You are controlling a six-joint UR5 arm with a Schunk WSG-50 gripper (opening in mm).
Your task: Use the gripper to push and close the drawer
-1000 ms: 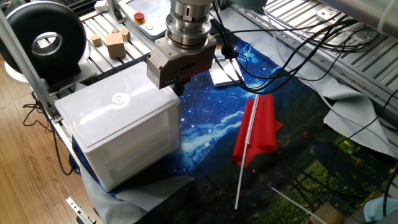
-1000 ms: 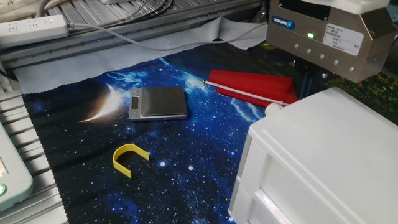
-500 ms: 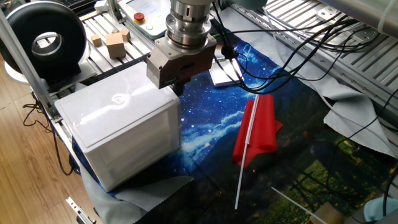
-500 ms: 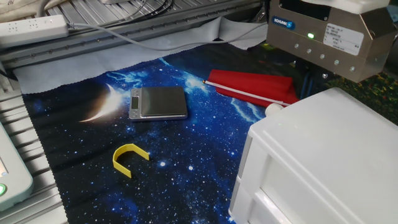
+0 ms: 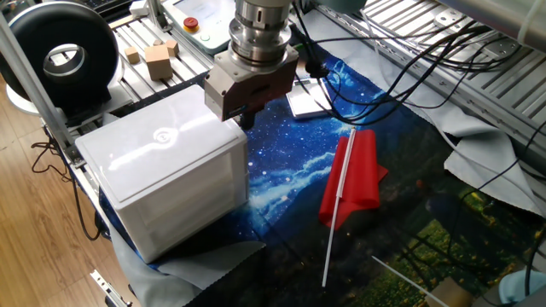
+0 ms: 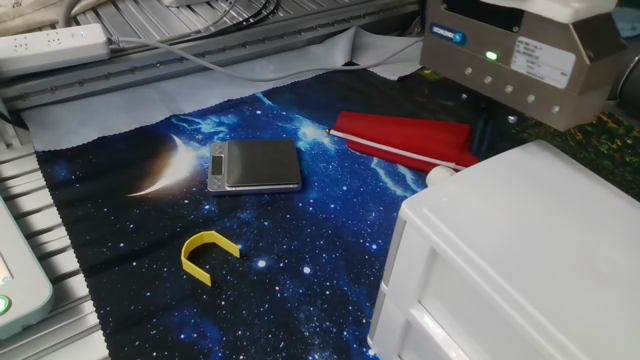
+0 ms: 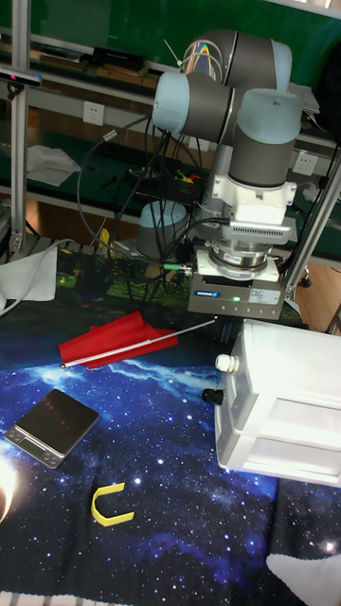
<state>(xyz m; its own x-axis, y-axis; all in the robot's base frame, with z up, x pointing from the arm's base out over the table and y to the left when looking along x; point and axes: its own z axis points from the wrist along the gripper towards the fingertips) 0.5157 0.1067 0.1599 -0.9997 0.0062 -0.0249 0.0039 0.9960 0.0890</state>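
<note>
The white cabinet (image 5: pixel 158 149) stands at the left of the starry cloth. The drawer (image 7: pixel 289 421) sits inside the shell, and no part of it sticks out in any view. A small white knob (image 7: pixel 223 362) shows on the cabinet's end that faces the red flag. My gripper (image 5: pixel 248 118) hangs just off the cabinet's far upper corner, close to that end, with its short dark jaws pointing down. In the other fixed view its boxy body (image 6: pixel 515 65) is above and behind the cabinet (image 6: pixel 520 260). The jaw gap is not clear in any view.
A red flag on a white stick (image 5: pixel 351 177) lies right of the cabinet. A small scale (image 6: pixel 254 165) and a yellow C-shaped clip (image 6: pixel 207 254) rest on the cloth. A black ring device (image 5: pixel 61 56), wooden blocks (image 5: pixel 159 60) and cables (image 5: pixel 401 60) sit along the far side.
My gripper has shifted slightly sideways near the cabinet's corner. The cabinet and drawer have not moved.
</note>
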